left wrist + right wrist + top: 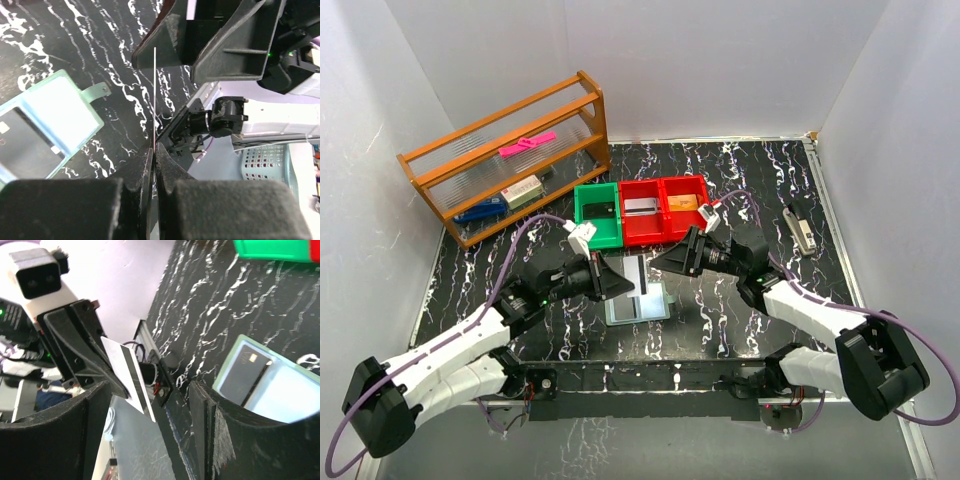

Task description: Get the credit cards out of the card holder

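Note:
The card holder lies open and flat on the table, pale blue with a green edge. A dark credit card sits in one half of the card holder. My left gripper is shut on a white credit card with a black stripe, held upright above the holder. In the left wrist view that card shows edge-on as a thin line rising from the shut left gripper. My right gripper faces it, open. The card's free end stands just ahead of the right gripper's fingers.
A green bin and two red bins stand behind the holder. A wooden rack with a pink item fills the back left. A small grey tool lies at the right. White walls close in the table.

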{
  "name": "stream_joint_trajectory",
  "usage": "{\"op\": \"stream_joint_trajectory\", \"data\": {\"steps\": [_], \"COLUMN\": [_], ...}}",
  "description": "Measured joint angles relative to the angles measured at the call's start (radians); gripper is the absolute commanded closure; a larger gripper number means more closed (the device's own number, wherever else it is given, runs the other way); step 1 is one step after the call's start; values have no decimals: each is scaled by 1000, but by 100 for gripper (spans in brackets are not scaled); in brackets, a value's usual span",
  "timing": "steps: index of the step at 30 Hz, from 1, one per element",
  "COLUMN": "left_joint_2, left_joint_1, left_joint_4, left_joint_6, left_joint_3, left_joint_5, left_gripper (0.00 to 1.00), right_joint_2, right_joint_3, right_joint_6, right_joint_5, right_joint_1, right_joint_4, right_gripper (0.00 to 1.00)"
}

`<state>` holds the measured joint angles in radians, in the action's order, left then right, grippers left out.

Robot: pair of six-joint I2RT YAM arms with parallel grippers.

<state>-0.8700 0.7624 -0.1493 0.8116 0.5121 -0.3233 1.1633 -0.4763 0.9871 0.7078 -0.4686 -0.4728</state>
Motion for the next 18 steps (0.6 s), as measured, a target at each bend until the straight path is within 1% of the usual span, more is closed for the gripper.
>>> {"op": "stream_joint_trajectory", "data": {"steps": [3, 6, 9, 18], "left_joint_2": [-28, -44, -48, -76], "left_joint_1": [0, 0, 0, -19], "left_joint_4": [-35, -52, -62, -132], "left_joint_6": [-1, -7, -19, -1], "left_joint_3": [21, 34, 39, 38], "left_joint_5": [-39, -63, -84, -176], "left_gripper": [100, 100, 100, 100], "right_joint_2": [8, 16, 20, 43], "right_joint_3": [0, 0, 2, 37], "right_joint_6": [14, 21, 35, 93], "right_joint_5": [60, 104, 133, 202], "right_joint_1": [-1, -2, -3, -9], "right_joint_4": [-57, -92, -115, -233], "right_gripper": [43, 51, 56, 65]}}
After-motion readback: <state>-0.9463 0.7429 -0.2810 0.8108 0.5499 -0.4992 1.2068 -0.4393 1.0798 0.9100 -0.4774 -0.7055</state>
